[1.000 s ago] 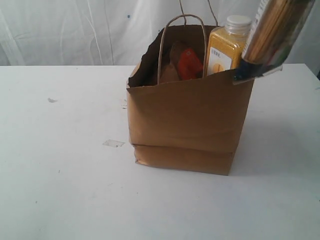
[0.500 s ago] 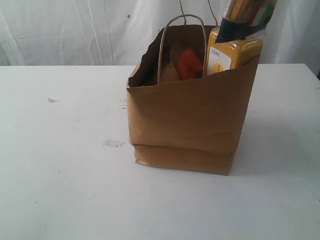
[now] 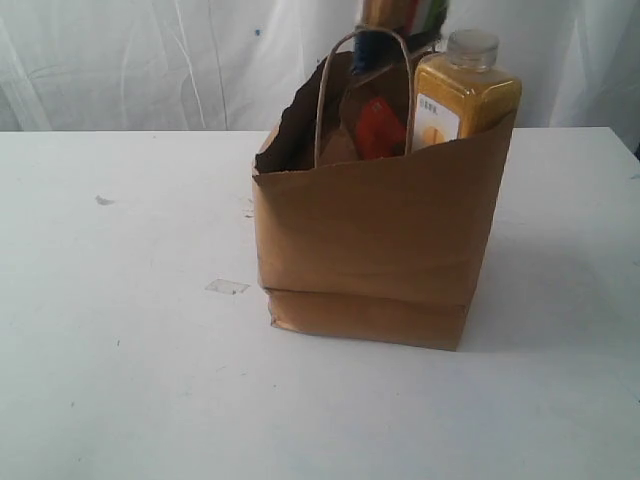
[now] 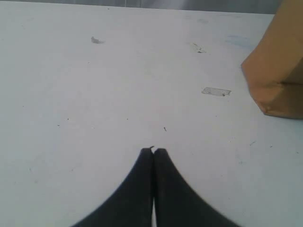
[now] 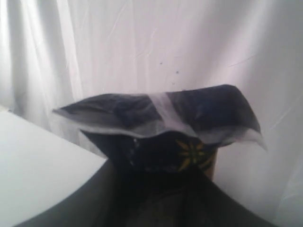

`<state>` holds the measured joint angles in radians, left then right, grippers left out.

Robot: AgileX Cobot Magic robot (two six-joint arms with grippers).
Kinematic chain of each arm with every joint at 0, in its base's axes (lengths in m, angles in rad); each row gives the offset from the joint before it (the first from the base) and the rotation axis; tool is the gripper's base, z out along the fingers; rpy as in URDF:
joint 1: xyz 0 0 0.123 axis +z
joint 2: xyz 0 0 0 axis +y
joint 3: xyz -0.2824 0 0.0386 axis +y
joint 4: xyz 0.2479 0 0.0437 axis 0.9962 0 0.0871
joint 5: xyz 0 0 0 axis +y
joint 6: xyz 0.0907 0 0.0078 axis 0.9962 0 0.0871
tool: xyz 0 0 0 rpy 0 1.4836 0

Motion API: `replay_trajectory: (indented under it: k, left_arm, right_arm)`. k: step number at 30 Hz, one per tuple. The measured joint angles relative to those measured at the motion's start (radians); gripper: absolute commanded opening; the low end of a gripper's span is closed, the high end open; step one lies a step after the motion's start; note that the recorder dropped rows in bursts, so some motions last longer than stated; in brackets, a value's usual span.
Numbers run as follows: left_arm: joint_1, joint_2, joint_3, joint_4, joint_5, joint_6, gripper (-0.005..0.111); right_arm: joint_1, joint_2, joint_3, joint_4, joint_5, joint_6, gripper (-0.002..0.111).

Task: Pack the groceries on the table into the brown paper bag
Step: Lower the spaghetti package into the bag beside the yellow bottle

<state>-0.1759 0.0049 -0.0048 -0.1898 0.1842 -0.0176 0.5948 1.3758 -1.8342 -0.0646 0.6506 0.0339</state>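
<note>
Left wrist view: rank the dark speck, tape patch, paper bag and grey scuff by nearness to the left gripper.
1. Dark speck, just ahead of the left gripper.
2. Tape patch and paper bag beside it: too close to call.
3. Grey scuff, far across the table.

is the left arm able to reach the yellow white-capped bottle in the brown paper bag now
Probably not cleanly: the shut left gripper hovers over white tabletop, while the yellow white-capped bottle stands at the far corner of the brown paper bag, spaghetti packet hanging beside it.
</note>
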Motion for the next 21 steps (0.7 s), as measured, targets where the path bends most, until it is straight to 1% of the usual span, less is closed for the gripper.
replay_trajectory:
  k: [5, 8, 21]
  left_arm:
    - [0.0, 0.0, 0.0, 0.0, 0.0, 0.0, 0.0]
    - [0.0, 0.0, 0.0, 0.0, 0.0, 0.0, 0.0]
    - [0.0, 0.0, 0.0, 0.0, 0.0, 0.0, 0.0]
  right_arm:
    - [0.034, 0.016, 0.0, 0.019, 0.137, 0.0, 0.0]
    - [0.034, 0.021, 0.0, -0.027, 0.203, 0.029, 0.0]
    - [0.034, 0.072, 0.0, -0.111, 0.224, 0.179, 0.0]
